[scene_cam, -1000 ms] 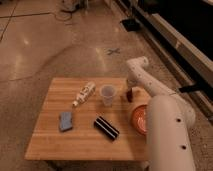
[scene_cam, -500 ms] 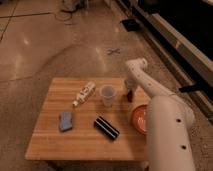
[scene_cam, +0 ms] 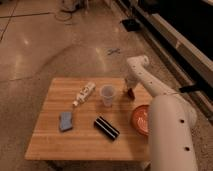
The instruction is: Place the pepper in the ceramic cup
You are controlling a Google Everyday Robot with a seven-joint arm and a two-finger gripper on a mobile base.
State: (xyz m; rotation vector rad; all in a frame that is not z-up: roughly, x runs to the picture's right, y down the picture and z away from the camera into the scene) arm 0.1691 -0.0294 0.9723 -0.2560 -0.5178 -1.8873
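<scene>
Dark-red pepper (scene_cam: 131,93) clamped in hand (scene_cam: 130,89); hand just R of ceramic cup (scene_cam: 107,96), over wood table (scene_cam: 75,144).

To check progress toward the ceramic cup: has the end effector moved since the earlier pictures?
No. The end effector stays just right of the ceramic cup, with the same gap between them.

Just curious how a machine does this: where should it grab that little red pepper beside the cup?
Likely from straight above, pinching across its thicker middle: the pepper is small and low near the table, beside the ceramic cup. The gripper hangs directly over it.
</scene>
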